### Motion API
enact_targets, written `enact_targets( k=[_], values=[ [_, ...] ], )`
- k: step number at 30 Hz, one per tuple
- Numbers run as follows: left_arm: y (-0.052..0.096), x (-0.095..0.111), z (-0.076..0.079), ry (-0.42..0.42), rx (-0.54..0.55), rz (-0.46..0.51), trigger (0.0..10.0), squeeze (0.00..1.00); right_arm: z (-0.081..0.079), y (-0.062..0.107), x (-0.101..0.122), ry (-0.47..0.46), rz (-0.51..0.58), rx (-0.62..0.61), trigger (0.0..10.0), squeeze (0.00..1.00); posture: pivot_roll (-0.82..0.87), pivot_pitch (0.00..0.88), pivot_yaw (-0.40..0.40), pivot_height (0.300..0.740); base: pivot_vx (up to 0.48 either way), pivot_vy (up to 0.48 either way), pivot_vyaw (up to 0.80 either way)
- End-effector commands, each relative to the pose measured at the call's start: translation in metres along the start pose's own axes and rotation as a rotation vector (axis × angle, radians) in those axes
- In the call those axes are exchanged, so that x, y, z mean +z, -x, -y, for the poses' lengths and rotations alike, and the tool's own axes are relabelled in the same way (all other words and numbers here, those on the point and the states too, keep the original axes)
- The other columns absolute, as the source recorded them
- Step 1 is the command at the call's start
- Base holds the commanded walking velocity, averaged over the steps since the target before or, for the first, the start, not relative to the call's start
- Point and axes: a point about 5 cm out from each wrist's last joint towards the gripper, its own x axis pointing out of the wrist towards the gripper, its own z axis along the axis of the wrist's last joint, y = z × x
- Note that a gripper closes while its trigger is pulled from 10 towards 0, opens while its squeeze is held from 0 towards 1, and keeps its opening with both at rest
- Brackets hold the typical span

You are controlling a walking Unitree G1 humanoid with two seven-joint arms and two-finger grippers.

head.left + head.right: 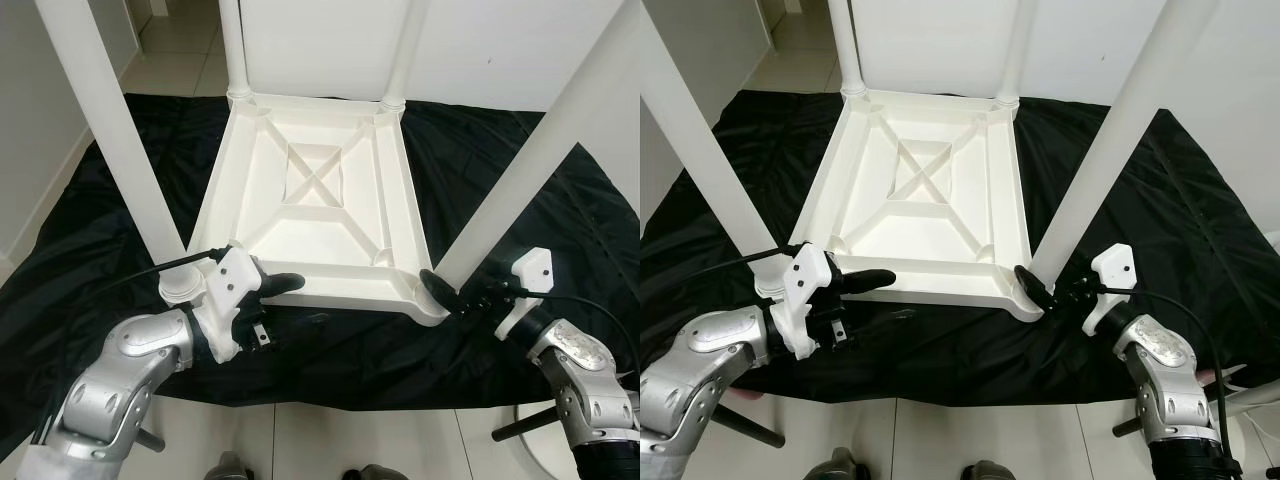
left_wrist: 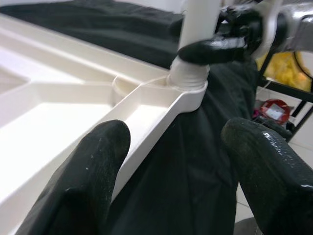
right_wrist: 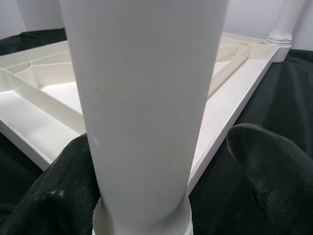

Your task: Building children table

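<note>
The white plastic children's tabletop [image 1: 320, 200] lies upside down on a black cloth sheet [image 1: 90, 250] spread over a table on the pale tiled floor [image 1: 330, 440], ribbed underside facing up. Four white cylindrical legs stand upright in its corner sockets: near-left leg [image 1: 115, 130], near-right leg [image 1: 545, 150], and two far legs [image 1: 232, 45].

Left pincer [image 1: 272, 290]: positioned at the near edge of the tabletop, just beside the near-left leg. The left wrist view shows its two black fingers [image 2: 88, 181] spread wide, one finger over the tabletop rim, nothing held between them.

Right pincer [image 1: 445, 295]: positioned at the base of the near-right leg, at the corner socket. The right wrist view shows the leg [image 3: 142, 107] standing between its black fingers [image 3: 274, 166], one on each side; firm contact cannot be confirmed. The left wrist view shows the same pincer [image 2: 215, 46] wrapped around the leg just above the socket collar.
</note>
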Motion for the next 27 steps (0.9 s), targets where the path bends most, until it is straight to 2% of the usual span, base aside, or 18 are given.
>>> enact_targets(
  k=[1,5,8,10,12,19,20,21,22,23,24,25,26,27],
  values=[
    [-0.007,0.001,0.001,-0.03,0.007,-0.003,10.0,0.0,0.001,0.002,0.003,-0.014,-0.005,0.019,10.0,0.0,-0.07,0.05,0.021,0.74,0.0,0.0,0.0],
    [-0.014,0.003,0.004,-0.042,-0.003,0.005,10.0,0.0,-0.004,-0.002,0.003,-0.013,-0.009,0.061,10.0,0.0,-0.07,0.05,0.021,0.74,0.0,0.0,0.0],
    [-0.028,0.006,0.004,-0.052,0.036,0.031,10.0,0.0,-0.006,-0.01,0.004,0.012,0.001,0.072,10.0,0.0,-0.08,0.052,0.026,0.74,0.0,0.0,0.0],
    [-0.028,0.006,0.004,-0.052,0.036,0.031,10.0,0.0,-0.006,-0.01,0.004,0.012,0.001,0.072,10.0,0.0,-0.08,0.052,0.026,0.74,0.0,0.0,0.0],
    [-0.037,0.004,0.002,-0.049,0.097,0.026,10.0,0.0,-0.005,-0.014,0.002,0.029,0.005,0.048,10.0,0.0,-0.08,0.053,0.026,0.74,0.0,0.0,0.0],
    [-0.051,0.002,-0.001,-0.064,0.22,0.052,10.0,0.0,-0.011,-0.02,0.002,0.049,0.013,0.064,10.0,0.0,-0.09,0.051,0.031,0.74,0.0,0.0,0.0],
    [-0.055,0.002,-0.001,-0.071,0.239,0.065,10.0,0.0,-0.011,-0.021,0.002,0.048,0.012,0.062,9.5,0.0,-0.09,0.05,0.031,0.74,0.0,0.0,0.0],
    [-0.055,0.002,-0.001,-0.071,0.239,0.065,10.0,0.0,-0.011,-0.021,0.002,0.048,0.012,0.062,9.5,0.0,-0.09,0.05,0.031,0.74,0.0,0.0,0.0],
    [-0.057,0.002,0.0,-0.074,0.248,0.072,10.0,0.0,-0.011,-0.021,0.002,0.046,0.012,0.058,7.5,0.0,-0.09,0.05,0.031,0.74,0.0,0.0,0.0],
    [-0.06,0.001,0.001,-0.067,0.256,0.076,10.0,0.0,-0.011,-0.021,0.001,0.043,0.008,0.057,4.5,0.0,-0.09,0.048,0.03,0.74,0.0,0.0,0.0],
    [-0.062,0.001,0.002,-0.058,0.26,0.082,10.0,0.0,-0.012,-0.021,-0.001,0.039,0.004,0.058,2.0,0.0,-0.09,0.046,0.03,0.74,0.0,0.0,0.0],
    [-0.063,0.001,0.003,-0.051,0.263,0.087,10.0,0.0,-0.013,-0.02,-0.002,0.037,0.002,0.06,2.0,0.0,-0.09,0.046,0.03,0.74,0.0,0.0,0.0],
    [-0.064,0.0,0.004,-0.049,0.263,0.087,10.0,0.0,-0.014,-0.02,-0.003,0.031,0.0,0.057,0.0,0.0,-0.09,0.044,0.029,0.74,0.0,0.0,0.0],
    [-0.064,0.0,0.005,-0.049,0.262,0.086,10.0,0.0,-0.014,-0.02,-0.003,0.028,-0.001,0.054,0.0,0.0,-0.09,0.044,0.029,0.74,0.0,0.0,0.0]
  ],
)
